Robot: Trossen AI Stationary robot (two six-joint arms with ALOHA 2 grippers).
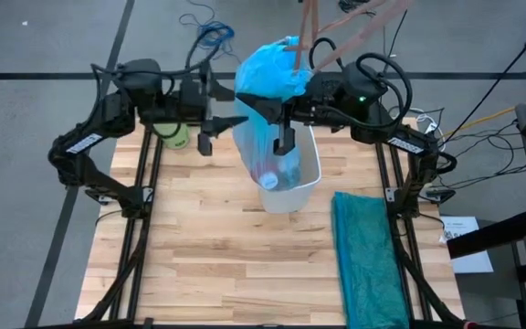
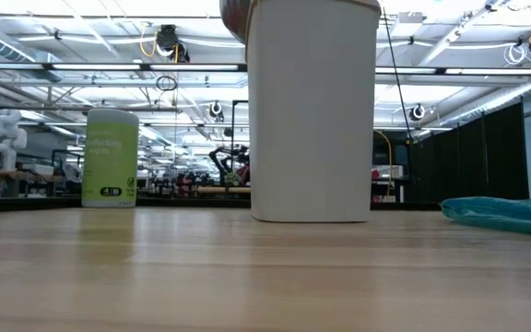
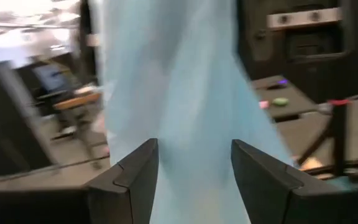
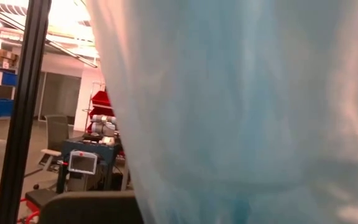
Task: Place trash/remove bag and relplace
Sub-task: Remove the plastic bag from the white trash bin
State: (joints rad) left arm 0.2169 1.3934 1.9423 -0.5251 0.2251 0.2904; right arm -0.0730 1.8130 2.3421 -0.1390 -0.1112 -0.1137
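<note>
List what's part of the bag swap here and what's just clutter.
In the job:
- translucent light-blue plastic liner bag, lifted by the right pincer
- white plastic wastebasket
- open left pincer

Lying about:
- green bottle with white cap
- folded teal plastic bag

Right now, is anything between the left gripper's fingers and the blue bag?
Nothing visible. The left gripper stands open, and the bag hangs right in front of its fingers. From above, the gripper sits just left of the bag over the bin.

Bright workshop hall, ceiling strip lights (image 2: 53, 69)
</note>
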